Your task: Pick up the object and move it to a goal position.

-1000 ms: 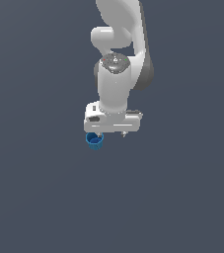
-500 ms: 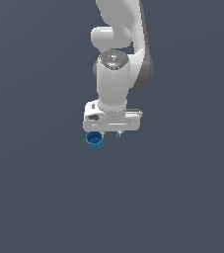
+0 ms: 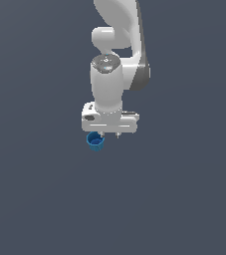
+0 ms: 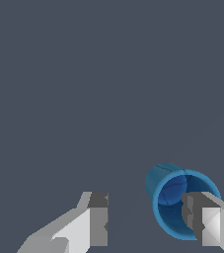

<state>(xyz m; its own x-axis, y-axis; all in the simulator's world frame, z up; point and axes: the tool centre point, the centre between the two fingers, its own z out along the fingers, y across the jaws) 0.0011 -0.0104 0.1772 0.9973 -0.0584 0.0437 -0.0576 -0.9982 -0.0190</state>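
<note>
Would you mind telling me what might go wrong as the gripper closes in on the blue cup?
The gripper is open, but the blue cup sits off-centre, with one finger overlapping its rim. Descending could strike the rim; closing could tip or push it aside instead of gripping.

both views share the cup (image 3: 95,141).

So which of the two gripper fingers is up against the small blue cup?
The finger overlapping the small bright-blue cup at its rim; the other finger stands apart over bare grey floor.
</note>
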